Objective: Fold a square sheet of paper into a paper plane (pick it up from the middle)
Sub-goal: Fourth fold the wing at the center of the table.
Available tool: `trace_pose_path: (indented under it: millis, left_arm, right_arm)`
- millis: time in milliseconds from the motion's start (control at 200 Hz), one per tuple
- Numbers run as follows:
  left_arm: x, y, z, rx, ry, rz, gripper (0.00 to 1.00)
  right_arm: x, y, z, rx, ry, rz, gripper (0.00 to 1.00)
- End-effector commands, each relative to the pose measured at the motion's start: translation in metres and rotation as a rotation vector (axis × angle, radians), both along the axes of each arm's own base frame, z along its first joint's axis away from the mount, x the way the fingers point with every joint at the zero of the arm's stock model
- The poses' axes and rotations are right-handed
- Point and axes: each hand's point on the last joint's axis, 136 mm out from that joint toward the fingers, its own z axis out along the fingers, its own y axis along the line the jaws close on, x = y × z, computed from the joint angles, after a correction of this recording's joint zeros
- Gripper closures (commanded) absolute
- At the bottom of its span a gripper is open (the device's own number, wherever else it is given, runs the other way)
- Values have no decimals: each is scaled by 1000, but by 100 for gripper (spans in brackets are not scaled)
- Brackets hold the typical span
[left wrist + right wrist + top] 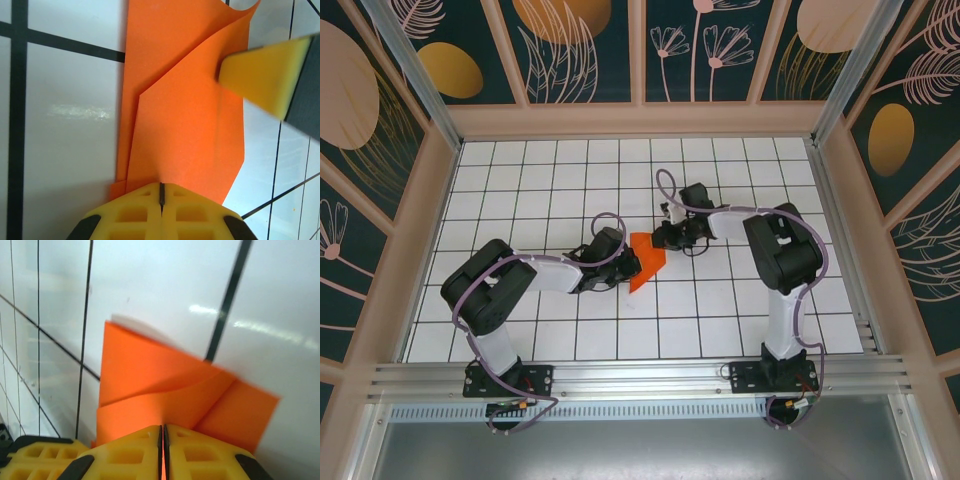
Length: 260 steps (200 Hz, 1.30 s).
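From above, the part-folded orange sheet (645,262) sits between the grippers, with the left gripper (620,266) at its left edge and the right gripper (667,240) at its far right corner, both equally close. Left wrist: jaws pressed together on the sheet's near edge, paper running straight ahead. Right wrist: jaws slightly open at it, folds fanning ahead.

Left pincer (623,268) and right pincer (665,240) flank the paper (646,260) — table (720,310) open elsewhere.
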Motion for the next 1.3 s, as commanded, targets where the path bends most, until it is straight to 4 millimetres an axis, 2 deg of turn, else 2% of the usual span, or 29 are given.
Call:
trace_pose_path:
  millis: [0,170,280,365,455,555,731,846,941,1091,1201,1296]
  left_arm:
    - [-28,39,-53,194,150,27,100]
    - [-28,38,-54,188,149,23,100]
    - [-27,37,-52,186,142,21,100]
    - [-26,36,-51,184,140,19,100]
    - [-23,34,-47,179,126,19,100]
    - [-20,31,-42,164,110,14,100]
    - [-14,24,-32,132,78,8,100]
    - [-11,21,-25,118,60,4,100]
    - [-10,18,-22,101,52,-3,100]
    - [-8,15,-16,87,43,-9,100]
    - [-6,12,-10,75,30,-16,100]
    - [-4,5,4,39,2,-33,99]
  right_arm:
    - [35,-17,-7,-51,-52,-59,87]
    - [65,-29,-5,-80,-74,-126,89]
    - [74,-28,11,-63,-106,-140,89]
    - [72,-22,31,-32,-131,-133,89]
    - [60,-18,51,-5,-158,-131,89]
    - [37,-10,57,21,-139,-123,89]
    - [-6,7,46,48,-60,-82,89]
    - [-23,13,33,54,-11,-55,89]
    - [-32,20,22,63,29,-24,89]
    - [-39,30,15,81,63,22,89]
    - [-39,27,5,52,78,10,89]
    - [-38,20,-9,-3,94,-14,89]
